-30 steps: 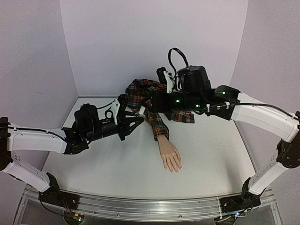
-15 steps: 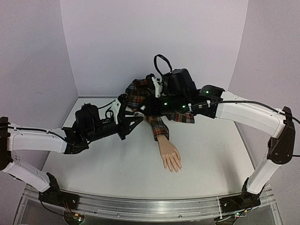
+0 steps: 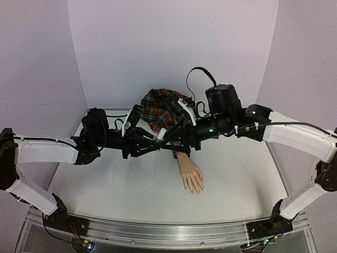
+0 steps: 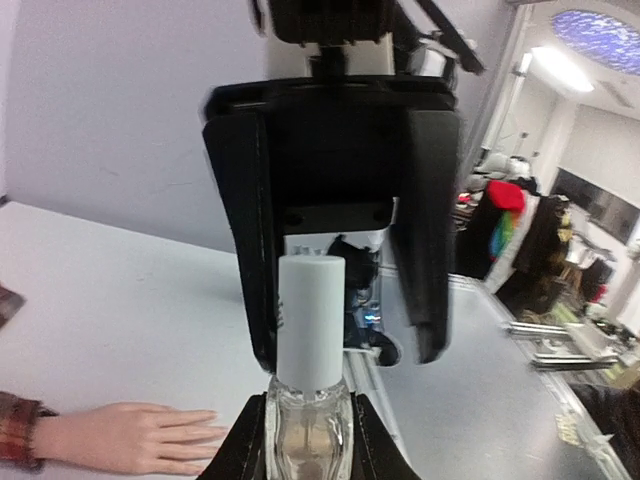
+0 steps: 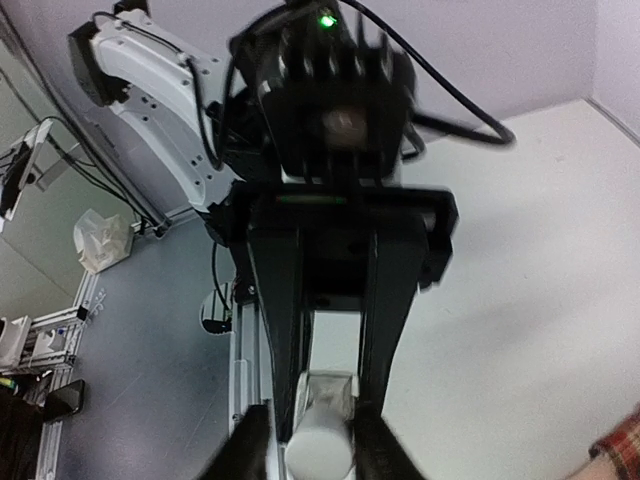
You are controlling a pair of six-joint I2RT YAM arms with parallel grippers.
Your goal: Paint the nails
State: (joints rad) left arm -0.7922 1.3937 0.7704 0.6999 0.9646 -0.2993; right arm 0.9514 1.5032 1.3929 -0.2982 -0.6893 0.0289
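Note:
My left gripper [image 4: 307, 408] is shut on a small clear glass bottle [image 4: 308, 432] with a white cap [image 4: 310, 320], held above the table. My right gripper [image 5: 312, 446] faces it head-on. Its two black fingers [image 4: 255, 250] flank the cap, and the jaws stand open wider than the cap, with a gap showing on one side. The pale mannequin hand [image 3: 190, 175] lies flat on the table below the grippers, reaching out of a red-blue plaid sleeve [image 3: 158, 108]. Its nails [image 3: 196, 188] are too small to make out. The hand also shows in the left wrist view [image 4: 130, 436].
The white table [image 3: 242, 179] is closed in by lilac walls at the back and sides. An aluminium rail [image 3: 158, 233] runs along the near edge by the arm bases. The bunched plaid cloth lies just behind the two grippers.
The right gripper came down from above the sleeve and now stands nose to nose with the left gripper, over the cap. The left arm stayed about as far right. The mannequin hand stayed put.

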